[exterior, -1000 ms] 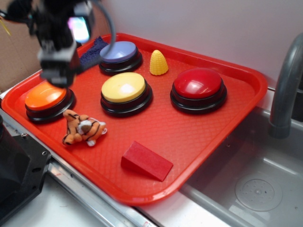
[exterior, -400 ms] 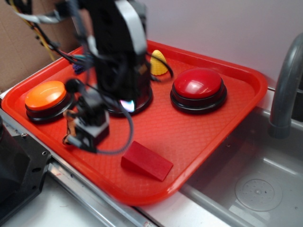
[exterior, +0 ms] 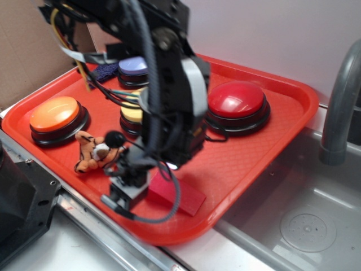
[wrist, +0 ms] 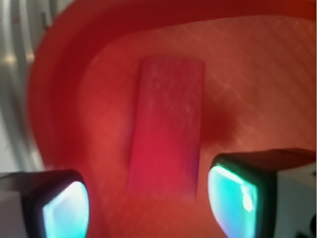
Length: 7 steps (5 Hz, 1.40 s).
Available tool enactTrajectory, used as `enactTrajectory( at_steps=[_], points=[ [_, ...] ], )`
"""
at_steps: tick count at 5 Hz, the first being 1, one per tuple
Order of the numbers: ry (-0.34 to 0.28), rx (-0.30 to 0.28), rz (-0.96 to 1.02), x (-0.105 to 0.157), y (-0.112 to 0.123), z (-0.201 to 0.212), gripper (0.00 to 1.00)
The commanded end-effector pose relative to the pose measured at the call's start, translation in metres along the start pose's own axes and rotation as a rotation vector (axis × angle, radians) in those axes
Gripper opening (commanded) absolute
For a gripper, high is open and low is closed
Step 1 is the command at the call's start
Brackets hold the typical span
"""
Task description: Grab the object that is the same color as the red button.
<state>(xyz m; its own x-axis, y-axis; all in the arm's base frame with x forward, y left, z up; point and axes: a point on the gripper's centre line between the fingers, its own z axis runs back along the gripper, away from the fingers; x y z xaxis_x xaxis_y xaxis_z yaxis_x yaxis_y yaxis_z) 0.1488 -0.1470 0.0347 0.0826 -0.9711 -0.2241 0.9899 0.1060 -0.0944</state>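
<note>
Red wedge block (wrist: 168, 129): lies flat on the tray floor, long axis running up and down the frame, slightly tilted; matte face, blurred.
Gripper (wrist: 148, 206): seen from above, jaws spread apart, one on each side of the block's near end.
Fingertips: left pad (wrist: 64, 210) at the lower left, right pad (wrist: 233, 196) at the lower right; both glow teal inside black frames.
Contact: neither pad touches the block; a gap shows on each side.
Red tray (wrist: 64, 99): textured floor, raised rim curving along the left and top.
Grey metal surface (wrist: 15, 64): beyond the rim, at the left edge.
</note>
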Motion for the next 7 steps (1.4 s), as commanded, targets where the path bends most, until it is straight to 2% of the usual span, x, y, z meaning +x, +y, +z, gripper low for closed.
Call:
enactTrajectory(
  at_steps=[1,2,3,4,5,6,7],
  points=[
    [0.016,0.023,0.077,-0.002,-0.004,-0.015,1.00],
    [-0.001,0.006,0.073,0.001,-0.008,-0.019,0.00],
    [-0.004,0.028,0.095,-0.004,-0.010,-0.016,0.00],
    [0.032,0.043,0.107,-0.003,-0.011,-0.018,0.00],
    [0.024,0.084,0.231,-0.010,-0.013,-0.004,0.00],
    [-0.040,0.069,0.482,-0.043,-0.008,0.040,0.00],
    [-0.108,0.089,0.740,-0.079,-0.007,0.081,0.00]
  ],
)
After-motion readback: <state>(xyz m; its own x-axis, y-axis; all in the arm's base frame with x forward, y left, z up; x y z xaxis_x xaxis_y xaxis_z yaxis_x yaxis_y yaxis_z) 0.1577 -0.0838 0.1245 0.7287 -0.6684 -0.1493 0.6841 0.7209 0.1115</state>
